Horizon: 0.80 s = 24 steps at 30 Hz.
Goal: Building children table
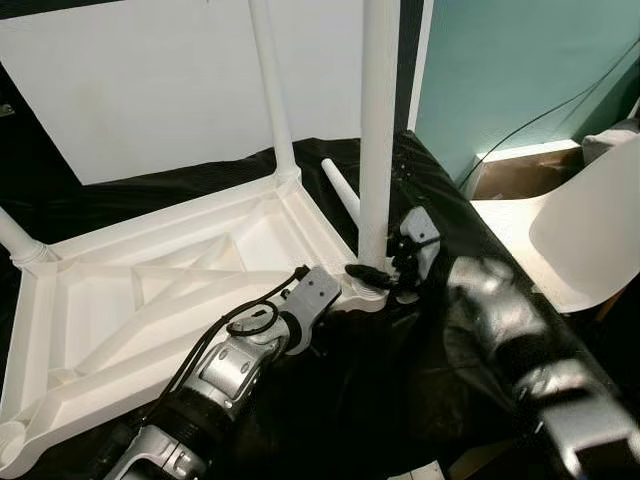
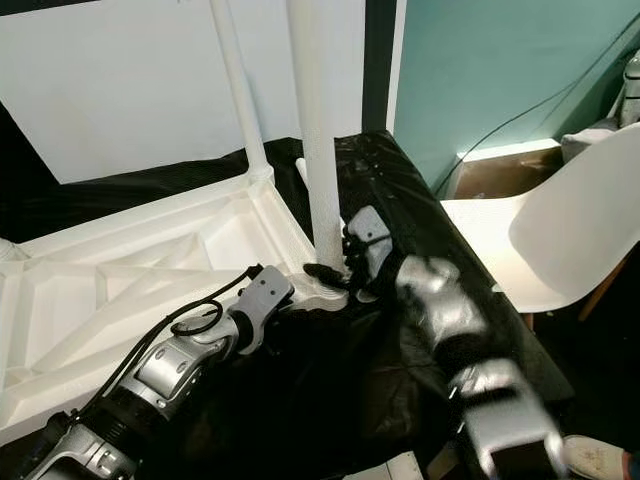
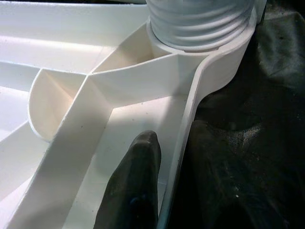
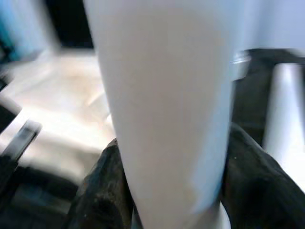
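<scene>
On the black-draped table the upturned tabletop (image 1: 170,290) lies flat, right claw (image 1: 375,272) pinching the upright leg (image 1: 378,130) at its corner socket, left claw (image 3: 136,191), grip unclear, bracing the rim beside it.

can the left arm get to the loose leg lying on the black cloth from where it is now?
Probably not directly. The loose leg lies behind the upright leg that the right end effector grips, and the left end effector is braced on the tabletop rim.
</scene>
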{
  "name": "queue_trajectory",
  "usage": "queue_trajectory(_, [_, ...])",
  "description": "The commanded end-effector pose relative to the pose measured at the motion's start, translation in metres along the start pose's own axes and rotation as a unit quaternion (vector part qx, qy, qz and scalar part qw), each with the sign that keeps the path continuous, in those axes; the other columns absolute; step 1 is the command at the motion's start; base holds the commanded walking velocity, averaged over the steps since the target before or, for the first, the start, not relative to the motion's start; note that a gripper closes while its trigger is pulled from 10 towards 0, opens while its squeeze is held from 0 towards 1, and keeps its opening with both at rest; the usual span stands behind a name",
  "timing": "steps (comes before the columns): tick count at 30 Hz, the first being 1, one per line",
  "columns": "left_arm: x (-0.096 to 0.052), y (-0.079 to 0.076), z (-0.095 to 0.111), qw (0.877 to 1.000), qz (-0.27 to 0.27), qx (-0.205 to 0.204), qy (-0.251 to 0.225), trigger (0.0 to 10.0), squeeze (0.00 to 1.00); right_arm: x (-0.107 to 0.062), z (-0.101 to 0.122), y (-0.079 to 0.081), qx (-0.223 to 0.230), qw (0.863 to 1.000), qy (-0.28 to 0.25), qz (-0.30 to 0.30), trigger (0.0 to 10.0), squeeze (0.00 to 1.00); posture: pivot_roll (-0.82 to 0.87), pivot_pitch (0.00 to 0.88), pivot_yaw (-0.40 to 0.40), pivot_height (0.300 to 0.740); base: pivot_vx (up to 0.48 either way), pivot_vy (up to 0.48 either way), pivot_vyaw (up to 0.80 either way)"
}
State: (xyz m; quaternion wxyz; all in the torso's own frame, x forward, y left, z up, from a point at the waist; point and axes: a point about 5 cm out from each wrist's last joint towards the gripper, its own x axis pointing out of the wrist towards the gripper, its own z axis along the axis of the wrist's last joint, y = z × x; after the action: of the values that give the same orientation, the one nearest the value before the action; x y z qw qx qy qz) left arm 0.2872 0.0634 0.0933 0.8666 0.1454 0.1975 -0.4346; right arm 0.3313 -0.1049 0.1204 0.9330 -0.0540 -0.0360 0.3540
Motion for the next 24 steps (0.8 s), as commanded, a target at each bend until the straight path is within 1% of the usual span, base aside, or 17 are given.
queue_trajectory(1, [0.008, -0.03, -0.018, 0.992, -0.121, -0.027, 0.03, 10.0, 0.0, -0.007, -0.01, -0.001, 0.035, 0.996, -0.002, -0.085, 0.0, 0.0, 0.01, 0.0, 0.044, 0.74, 0.0, 0.0, 0.0])
queue_trajectory(3, [0.009, -0.03, -0.018, 0.992, -0.12, -0.028, 0.029, 10.0, 0.0, -0.013, -0.008, 0.012, 0.027, 0.993, -0.038, -0.107, 0.0, 0.0, 0.01, 0.0, 0.045, 0.74, 0.0, 0.0, 0.0])
queue_trajectory(5, [0.009, -0.031, -0.019, 0.992, -0.121, -0.029, 0.029, 10.0, 0.0, -0.015, -0.006, 0.018, 0.029, 0.988, -0.059, -0.14, 0.0, 0.0, 0.01, 0.0, 0.044, 0.74, 0.0, 0.0, 0.0])
queue_trajectory(8, [0.008, -0.031, -0.02, 0.992, -0.12, -0.032, 0.031, 10.0, 0.0, -0.016, -0.004, 0.016, 0.035, 0.981, -0.065, -0.177, 0.0, 0.0, 0.01, 0.0, 0.043, 0.74, 0.0, 0.0, 0.0])
queue_trajectory(14, [0.008, -0.032, -0.021, 0.992, -0.119, -0.034, 0.032, 10.0, 0.0, -0.014, -0.001, 0.015, 0.035, 0.981, -0.059, -0.181, 0.0, 0.0, 0.01, 0.0, 0.042, 0.74, 0.0, 0.0, 0.0])
queue_trajectory(15, [0.008, -0.032, -0.022, 0.992, -0.119, -0.035, 0.032, 10.0, 0.0, -0.013, 0.0, 0.018, 0.033, 0.983, -0.053, -0.175, 4.4, 0.0, 0.01, 0.0, 0.039, 0.74, 0.0, 0.0, 0.0])
queue_trajectory(16, [0.008, -0.033, -0.023, 0.992, -0.119, -0.036, 0.033, 10.0, 0.0, -0.012, 0.001, 0.021, 0.031, 0.984, -0.051, -0.17, 9.6, 0.0, 0.01, 0.0, 0.039, 0.74, 0.0, 0.0, 0.0])
queue_trajectory(17, [0.008, -0.033, -0.023, 0.992, -0.119, -0.037, 0.033, 10.0, 0.0, -0.011, 0.002, 0.022, 0.033, 0.985, -0.051, -0.163, 10.0, 0.0, 0.01, 0.0, 0.038, 0.74, 0.0, 0.0, 0.0])
queue_trajectory(18, [0.008, -0.033, -0.023, 0.992, -0.118, -0.038, 0.033, 10.0, 0.0, -0.009, 0.006, 0.022, 0.04, 0.988, -0.059, -0.138, 10.0, 1.0, 0.01, 0.0, 0.036, 0.74, 0.0, 0.0, 0.0])
queue_trajectory(19, [0.009, -0.032, -0.022, 0.992, -0.118, -0.038, 0.032, 10.0, 0.0, -0.008, 0.009, 0.023, 0.044, 0.99, -0.066, -0.116, 10.0, 1.0, 0.01, 0.0, 0.036, 0.74, 0.0, 0.0, 0.0])
queue_trajectory(20, [0.009, -0.032, -0.022, 0.992, -0.118, -0.038, 0.032, 10.0, 0.0, -0.008, 0.009, 0.023, 0.044, 0.99, -0.066, -0.116, 10.0, 1.0, 0.01, 0.0, 0.036, 0.74, 0.0, 0.0, 0.0])
queue_trajectory(22, [0.009, -0.032, -0.022, 0.992, -0.116, -0.039, 0.031, 10.0, 0.0, -0.006, 0.016, 0.02, 0.032, 0.995, -0.066, -0.062, 10.0, 1.0, 0.01, 0.0, 0.035, 0.74, 0.0, 0.0, 0.0])
queue_trajectory(23, [0.009, -0.032, -0.022, 0.992, -0.116, -0.039, 0.031, 10.0, 0.0, -0.006, 0.016, 0.02, 0.032, 0.995, -0.066, -0.062, 10.0, 1.0, 0.01, 0.0, 0.035, 0.74, 0.0, 0.0, 0.0])
queue_trajectory(24, [0.009, -0.031, -0.022, 0.992, -0.116, -0.039, 0.031, 10.0, 0.0, -0.005, 0.018, 0.016, 0.023, 0.997, -0.062, -0.035, 10.0, 0.29, 0.0, 0.0, 0.034, 0.74, 0.0, 0.0, 0.0])
